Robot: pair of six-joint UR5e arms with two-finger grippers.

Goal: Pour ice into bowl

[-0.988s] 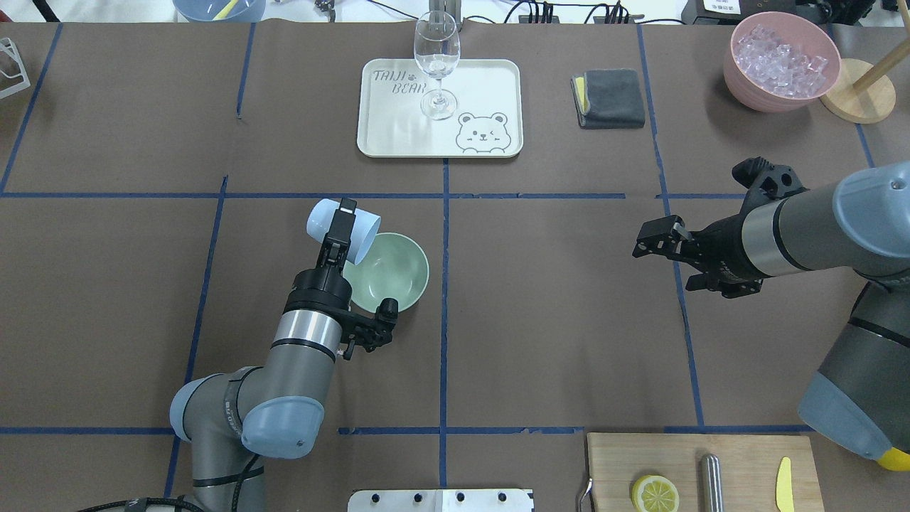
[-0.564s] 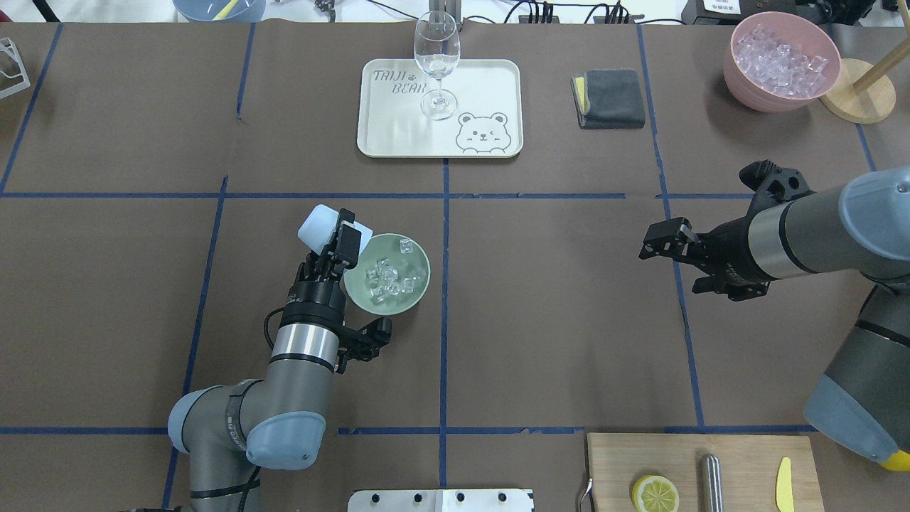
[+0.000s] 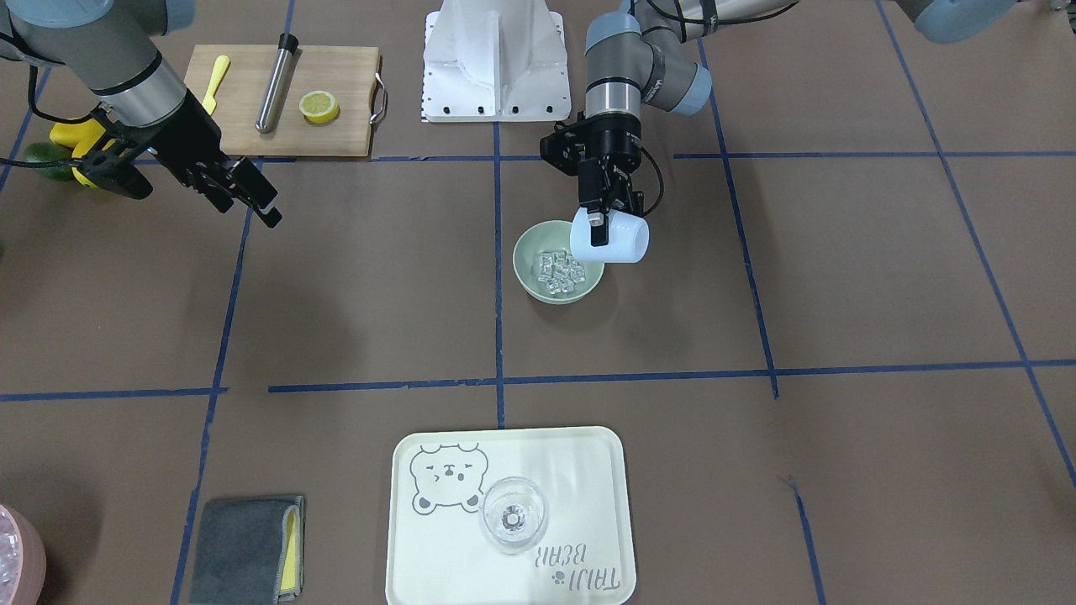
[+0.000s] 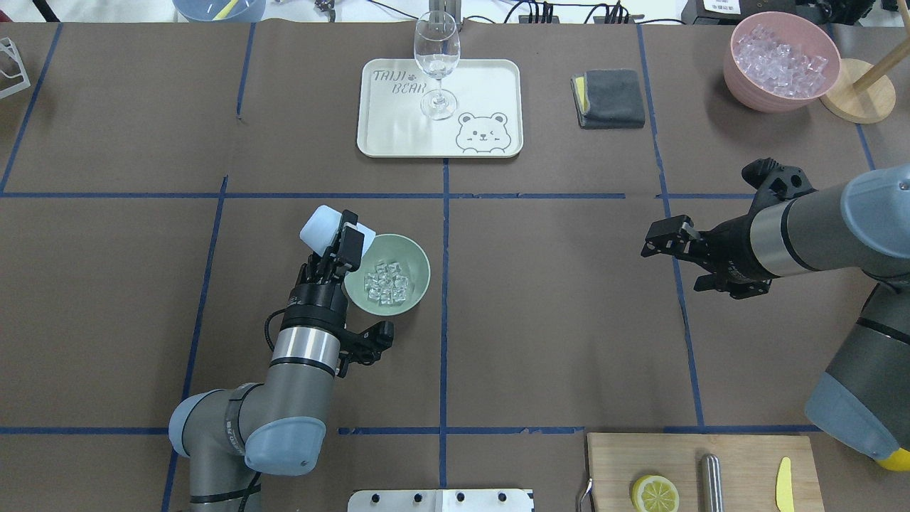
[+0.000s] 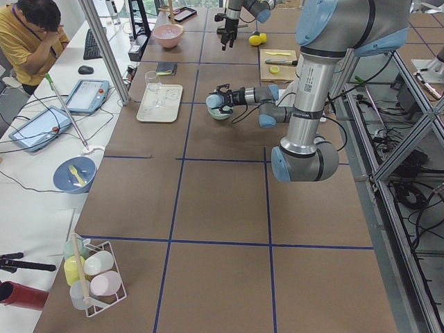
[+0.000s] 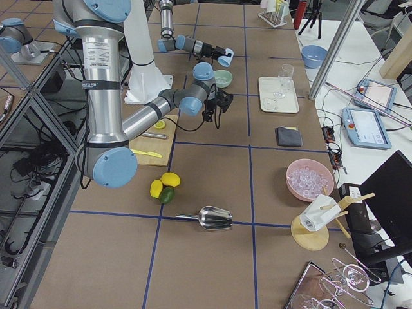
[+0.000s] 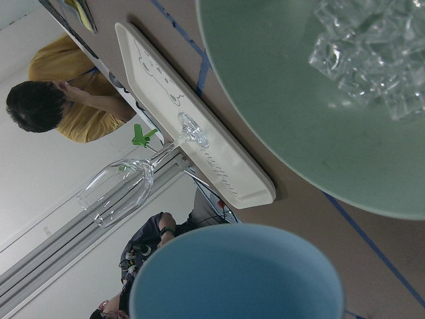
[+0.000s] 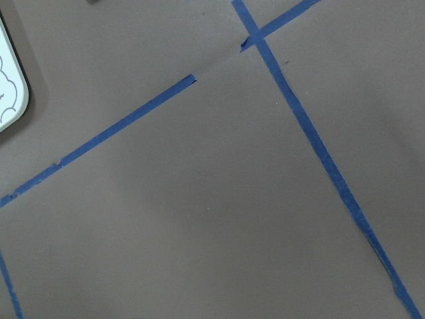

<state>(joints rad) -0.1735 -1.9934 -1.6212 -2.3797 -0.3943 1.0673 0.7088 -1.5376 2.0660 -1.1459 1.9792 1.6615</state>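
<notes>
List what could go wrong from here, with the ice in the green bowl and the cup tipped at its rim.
1. The left gripper holds the light blue cup tipped right at the bowl's rim; pulling back low could clip the rim and shove the bowl, spilling the ice.
2. The cup's inside is hidden; a leftover cube could drop on the table if the cup moves off unrighted.

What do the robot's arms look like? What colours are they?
Both are round grey tubes with pale blue caps at the joints and a shiny silver band near the wrist. The left arm and right arm each end in a black tool with two fingers: left tool, right tool. A thin black cable loops beside the left wrist.
</notes>
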